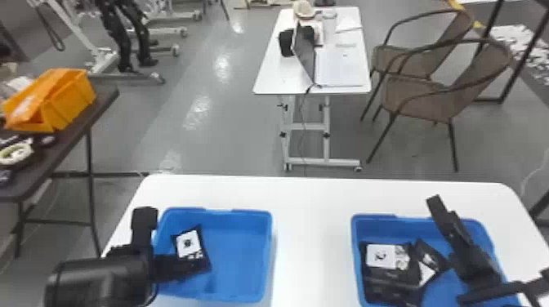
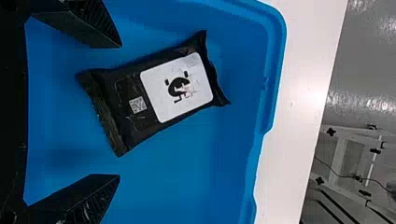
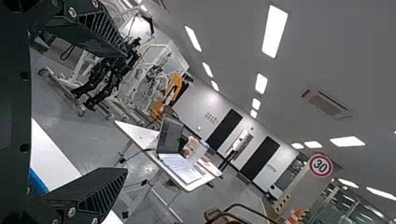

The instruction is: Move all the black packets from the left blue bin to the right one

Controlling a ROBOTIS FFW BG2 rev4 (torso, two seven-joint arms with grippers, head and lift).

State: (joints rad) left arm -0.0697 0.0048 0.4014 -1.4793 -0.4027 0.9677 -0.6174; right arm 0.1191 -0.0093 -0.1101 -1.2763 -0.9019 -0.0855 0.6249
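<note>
Likely to pinch it, left gripper (image 2: 119, 111) spreads its fingers over the lone packet (image 2: 180, 88) in left bin (image 1: 239, 257); right gripper (image 3: 126, 113), fingers apart, hangs above right bin (image 1: 443, 290).

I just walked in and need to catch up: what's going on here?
The robot's left gripper is open over a black packet in the left blue bin, not gripping it. The right gripper, open and empty, is raised over the right blue bin, where several other packets lie.
</note>
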